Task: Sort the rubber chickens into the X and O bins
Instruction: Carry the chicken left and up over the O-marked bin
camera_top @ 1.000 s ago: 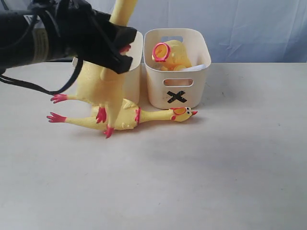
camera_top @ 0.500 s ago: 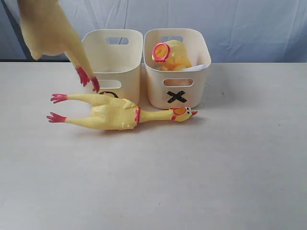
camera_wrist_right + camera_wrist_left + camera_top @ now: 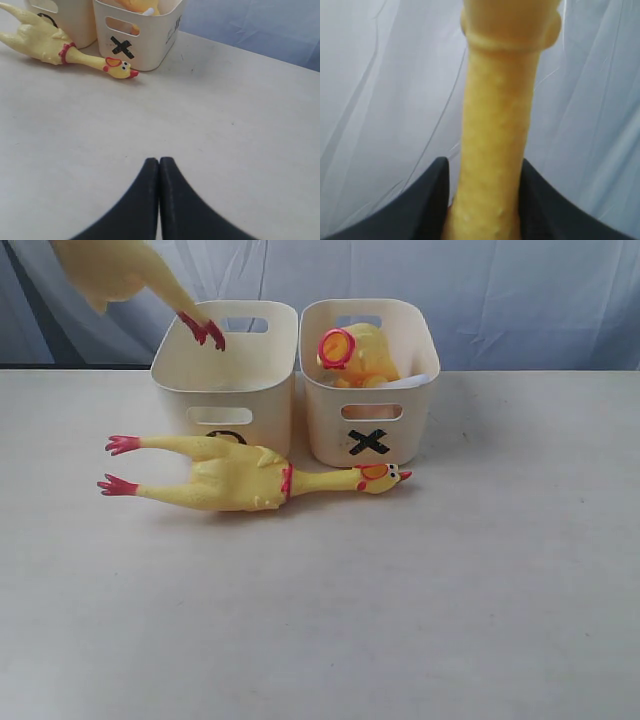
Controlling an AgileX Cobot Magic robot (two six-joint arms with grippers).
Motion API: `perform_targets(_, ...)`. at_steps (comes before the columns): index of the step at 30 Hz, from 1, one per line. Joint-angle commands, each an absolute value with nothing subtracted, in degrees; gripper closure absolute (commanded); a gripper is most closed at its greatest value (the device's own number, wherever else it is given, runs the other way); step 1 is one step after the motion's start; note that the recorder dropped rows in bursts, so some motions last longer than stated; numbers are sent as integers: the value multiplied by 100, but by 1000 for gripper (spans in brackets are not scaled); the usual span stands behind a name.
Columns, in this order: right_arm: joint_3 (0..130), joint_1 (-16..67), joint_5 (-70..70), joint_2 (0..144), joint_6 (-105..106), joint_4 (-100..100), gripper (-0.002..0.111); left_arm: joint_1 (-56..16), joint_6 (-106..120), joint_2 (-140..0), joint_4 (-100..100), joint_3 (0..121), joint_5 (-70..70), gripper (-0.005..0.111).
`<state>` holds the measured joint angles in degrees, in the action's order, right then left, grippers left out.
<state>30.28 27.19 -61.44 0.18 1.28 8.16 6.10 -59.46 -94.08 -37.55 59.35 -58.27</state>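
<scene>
My left gripper (image 3: 485,195) is shut on the neck of a yellow rubber chicken (image 3: 497,110). In the exterior view that chicken (image 3: 110,270) hangs at the top left, its red feet (image 3: 205,330) over the near-left rim of the O bin (image 3: 228,365); the gripper itself is out of that frame. A second chicken (image 3: 235,480) lies on the table in front of both bins and partly hides the O mark. Another chicken (image 3: 355,350) sits inside the X bin (image 3: 370,390). My right gripper (image 3: 159,161) is shut and empty, well above bare table, with the lying chicken (image 3: 45,42) and X bin (image 3: 150,45) far ahead.
The two cream bins stand side by side at the back of the beige table (image 3: 400,590). A pale blue-white curtain (image 3: 520,300) hangs behind them. The second cream tub (image 3: 75,20) shows at the edge of the right wrist view.
The left arm has left the exterior view. The held chicken went left, then rose, its feet now up at the O bin's rim. The lying chicken has not moved.
</scene>
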Motion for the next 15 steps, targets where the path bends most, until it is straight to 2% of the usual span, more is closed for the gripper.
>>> perform_targets(1, 3006, 2747, -6127, 0, 131, 743, 108, 616, -5855, -9970, -3924, 6529, -6062, 107)
perform_targets(8, 3006, 2747, -6127, 0, 144, 743, 108, 593, -6240, -10879, -4450, 7447, -6070, 107)
perform_targets(15, 3006, 2747, -6127, 0, 144, 743, 108, 161, -6255, -11454, -4703, 7992, -5947, 107)
